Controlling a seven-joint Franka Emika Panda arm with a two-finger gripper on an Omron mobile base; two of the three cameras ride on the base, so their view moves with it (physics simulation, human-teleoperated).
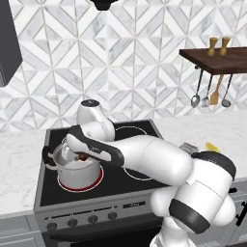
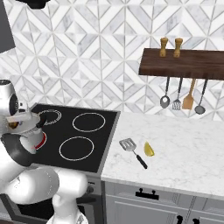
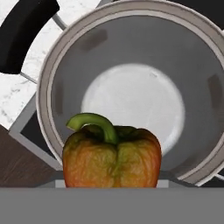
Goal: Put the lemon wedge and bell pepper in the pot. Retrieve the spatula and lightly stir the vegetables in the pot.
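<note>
Now the hand holds the bumpy orange bell pepper with a curly green stem, right over the round shiny steel pot. On the white marble counter, the yellow lemon wedge lies at 3 o'clock from the flat grey spatula.

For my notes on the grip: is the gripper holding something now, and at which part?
Yes, the gripper holds the bell pepper over the open pot. The exact part gripped cannot be told; its stem points away from the hand.
</note>
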